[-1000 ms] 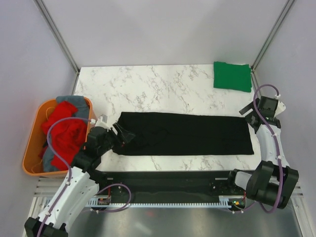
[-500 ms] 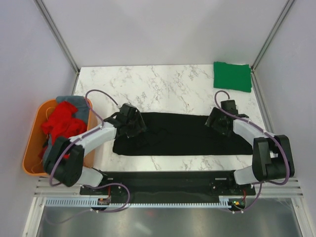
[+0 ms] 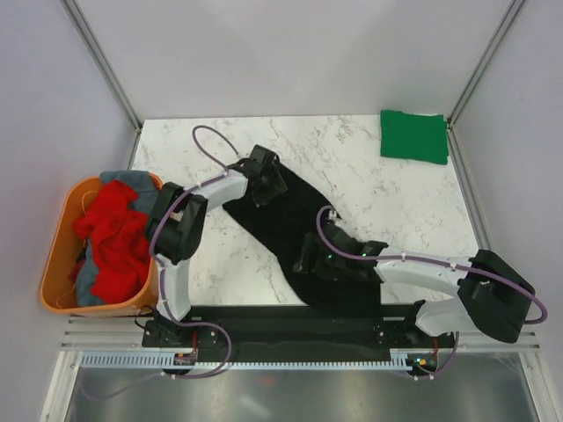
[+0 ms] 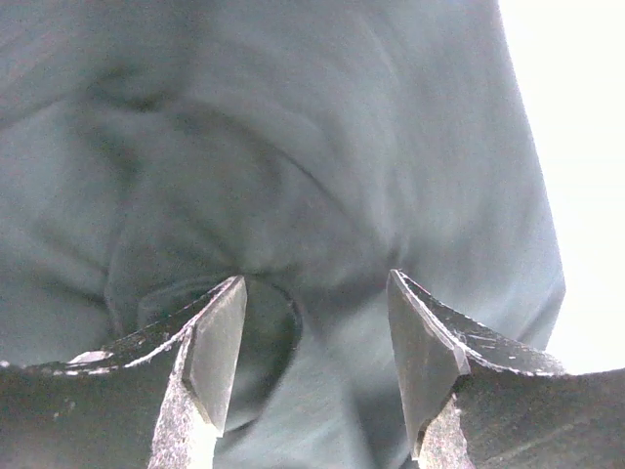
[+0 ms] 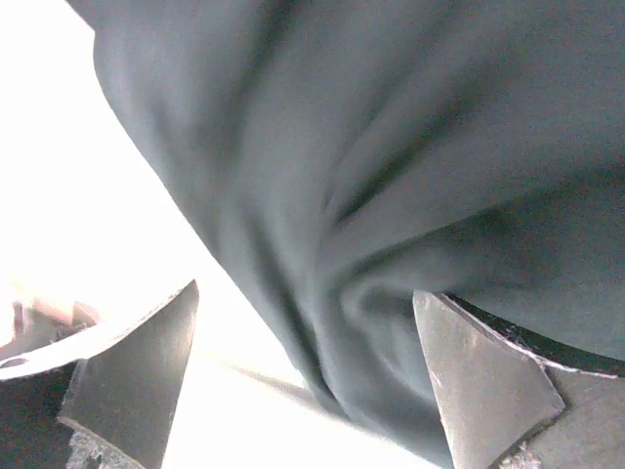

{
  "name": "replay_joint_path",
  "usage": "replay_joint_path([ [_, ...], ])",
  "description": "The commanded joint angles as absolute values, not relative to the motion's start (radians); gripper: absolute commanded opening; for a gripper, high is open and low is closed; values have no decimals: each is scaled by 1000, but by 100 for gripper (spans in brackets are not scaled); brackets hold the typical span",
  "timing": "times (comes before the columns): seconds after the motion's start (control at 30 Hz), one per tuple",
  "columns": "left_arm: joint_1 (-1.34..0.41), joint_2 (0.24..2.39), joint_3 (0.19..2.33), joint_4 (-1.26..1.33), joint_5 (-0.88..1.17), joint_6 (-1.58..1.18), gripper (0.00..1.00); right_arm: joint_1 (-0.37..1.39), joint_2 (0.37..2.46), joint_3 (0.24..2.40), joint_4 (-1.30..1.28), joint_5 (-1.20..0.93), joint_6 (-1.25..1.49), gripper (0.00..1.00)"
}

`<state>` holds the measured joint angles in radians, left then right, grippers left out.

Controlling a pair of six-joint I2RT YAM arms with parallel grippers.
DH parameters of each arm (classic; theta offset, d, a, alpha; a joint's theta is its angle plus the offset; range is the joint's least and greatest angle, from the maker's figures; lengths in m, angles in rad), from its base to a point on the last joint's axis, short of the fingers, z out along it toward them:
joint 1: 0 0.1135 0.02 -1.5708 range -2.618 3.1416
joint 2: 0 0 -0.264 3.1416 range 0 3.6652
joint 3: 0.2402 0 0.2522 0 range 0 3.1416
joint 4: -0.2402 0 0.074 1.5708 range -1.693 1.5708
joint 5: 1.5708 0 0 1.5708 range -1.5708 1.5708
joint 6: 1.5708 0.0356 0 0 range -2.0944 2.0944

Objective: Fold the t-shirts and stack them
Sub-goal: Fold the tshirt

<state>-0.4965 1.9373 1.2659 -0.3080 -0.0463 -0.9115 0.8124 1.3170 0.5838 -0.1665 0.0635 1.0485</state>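
The black t-shirt [image 3: 290, 224] lies as a long folded strip running diagonally from the table's middle left down to the front edge. My left gripper [image 3: 266, 186] sits over its far end, jaws open, with cloth right under them [image 4: 315, 277]. My right gripper [image 3: 306, 264] is at the strip's near left edge, jaws open, with a fold of black cloth [image 5: 391, 244] between the fingers [image 5: 306, 289]. The bright green t-shirt [image 3: 413, 135] lies folded at the far right corner. The red t-shirt [image 3: 114, 233] and grey t-shirt [image 3: 132, 180] are bunched in the tub.
The orange plastic tub [image 3: 54, 255] stands off the table's left edge. The marble tabletop [image 3: 387, 193] is bare between the black strip and the green shirt. Grey walls and metal posts close in the back and sides.
The black strip has swung from lying left to right to a diagonal. My left gripper moved to the far middle, my right gripper swept from the right side to the near middle.
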Motion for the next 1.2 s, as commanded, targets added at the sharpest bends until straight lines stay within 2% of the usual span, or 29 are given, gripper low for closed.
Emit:
replay_joint_path([
  [0.0, -495, 2129, 1575, -389, -10, -853, 67, 987, 1338, 746, -280, 34, 1242, 98],
  [0.13, -497, 2197, 1898, -532, 81, -676, 69, 1104, 1341, 949, -445, 132, 1206, 98],
  [0.27, -482, 2080, 1942, -606, 80, -580, 73, 1098, 1328, 1069, -586, 296, 1109, 98],
  [0.3, -476, 1990, 1918, -609, 77, -569, 75, 1085, 1341, 1110, -592, 331, 1076, 98],
  [0.4, -450, 1838, 1722, -603, 42, -566, 77, 997, 1411, 1202, -604, 344, 913, 98],
  [0.47, -430, 1688, 1509, -575, 32, -583, 78, 922, 1462, 1247, -614, 336, 810, 98],
  [0.63, -428, 1347, 937, -286, 17, -649, 76, 810, 1701, 1428, -643, 313, 654, 98],
  [0.7, -428, 1234, 802, -249, 8, -664, 75, 795, 1822, 1513, -666, 311, 600, 98],
  [0.9, -446, 1115, 574, -106, 3, -724, 73, 744, 2103, 1702, -686, 244, 546, 98],
  [1.17, -460, 1089, 457, 61, -57, -732, 72, 646, 2435, 1988, -690, 163, 537, 97],
])
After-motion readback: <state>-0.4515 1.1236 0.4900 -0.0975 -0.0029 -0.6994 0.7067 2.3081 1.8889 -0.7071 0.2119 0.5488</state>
